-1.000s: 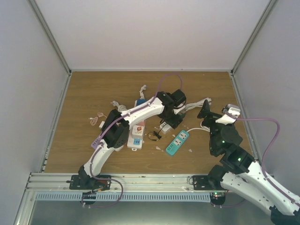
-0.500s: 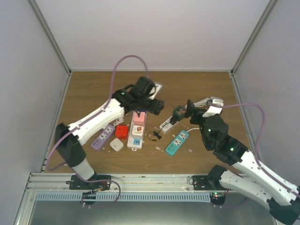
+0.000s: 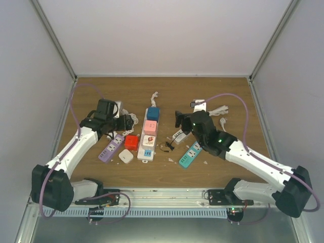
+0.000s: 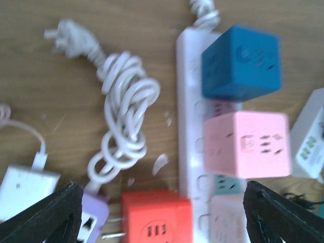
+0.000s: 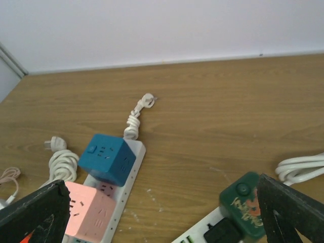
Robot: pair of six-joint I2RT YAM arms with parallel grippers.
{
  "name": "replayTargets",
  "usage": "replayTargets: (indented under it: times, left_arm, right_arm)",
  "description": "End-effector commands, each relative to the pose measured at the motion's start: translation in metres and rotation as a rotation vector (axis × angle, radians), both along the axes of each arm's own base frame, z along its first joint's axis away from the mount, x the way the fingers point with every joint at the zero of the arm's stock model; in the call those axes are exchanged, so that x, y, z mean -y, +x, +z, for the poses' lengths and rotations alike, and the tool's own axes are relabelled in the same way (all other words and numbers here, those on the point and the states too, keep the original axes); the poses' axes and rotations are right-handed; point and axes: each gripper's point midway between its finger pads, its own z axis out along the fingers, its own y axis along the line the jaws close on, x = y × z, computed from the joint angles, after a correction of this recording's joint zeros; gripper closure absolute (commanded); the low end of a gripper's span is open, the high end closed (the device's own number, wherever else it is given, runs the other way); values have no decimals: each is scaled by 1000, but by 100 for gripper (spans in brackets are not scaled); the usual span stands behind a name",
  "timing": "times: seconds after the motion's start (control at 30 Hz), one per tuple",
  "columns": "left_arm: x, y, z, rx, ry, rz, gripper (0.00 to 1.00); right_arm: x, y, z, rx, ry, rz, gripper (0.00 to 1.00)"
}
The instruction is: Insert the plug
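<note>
You had not picked up the plug yet. Your left fingers (image 4: 45, 217) were spread wide with nothing in them. They were still well above the red cube plug (image 4: 157, 220). I think that was the one to put in, because it lay loose on the worktop (image 3: 223, 91) with its metal pins sticking out to the left. It sat between the purple power strip (image 3: 111, 148) on its left and the white power strip (image 4: 188, 101) on its right.

Your right fingers (image 5: 35, 212) were wide apart too, and empty. They were over the middle of the worktop, near a green plug (image 5: 243, 201) and the teal power strip (image 3: 191, 154).

The white power strip already had a blue cube (image 4: 240, 63) and a pink cube (image 4: 246, 144) on it. The blue one was farther away than the pink one.

Next, I think you needed to lower the left fingers around the red cube and squeeze its sides. Then you needed to turn the pins down and line them up with a free hole. A knotted white cord (image 4: 124, 121) lay close by on the left, so you had to stay out of it.

The worktop was brown wood with little white scraps on it. Plain white walls (image 3: 162, 35) stood on three sides, and a metal rail (image 3: 152, 195) ran along the near edge.
</note>
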Motion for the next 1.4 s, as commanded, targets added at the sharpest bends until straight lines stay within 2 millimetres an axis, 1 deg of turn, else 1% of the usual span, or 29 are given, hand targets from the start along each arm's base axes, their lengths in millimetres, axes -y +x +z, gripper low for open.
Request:
replayTargets:
  times: [0.0,0.1,0.27,0.43,0.53,0.63,0.7,0.87,0.97,1.13,1.27,1.3,1.37]
  left_arm:
    - [-9,-8,-29,-66,-16,21,14]
    - [-12,-12,-46,-128,9,30,20]
    - [-1,-15,-64,-196,-13,-17,30]
    - [13,-20,-78,-252,19,-63,30]
    - [9,-24,-88,-284,117,-36,30]
    - [3,-26,-93,-296,197,-13,29]
    - [2,-29,-97,-307,219,-14,28]
    - [14,-31,-98,-312,231,-53,27]
    - [20,-33,-101,-326,250,-81,23]
    - [23,-35,-104,-334,261,-93,20]
    - [22,-37,-107,-343,266,-95,24]
    - [18,-36,-108,-337,288,-81,26]
    - [16,-36,-108,-334,294,-78,33]
  right_arm:
    - [-14,7,2,-27,100,2,0]
    - [-17,8,-10,-59,104,-3,0]
    - [-15,8,-25,-101,92,-26,0]
    - [-8,9,-30,-109,88,-70,0]
    - [-6,9,-30,-99,91,-80,0]
    - [-5,9,-33,-95,86,-81,0]
    - [-4,9,-34,-97,81,-82,0]
    - [-3,11,-37,-99,66,-89,0]
    - [-2,11,-37,-94,63,-92,0]
    - [-1,10,-39,-98,60,-95,0]
    - [1,9,-43,-110,58,-101,0]
    - [2,8,-44,-113,59,-104,0]
    - [3,7,-48,-125,58,-110,0]
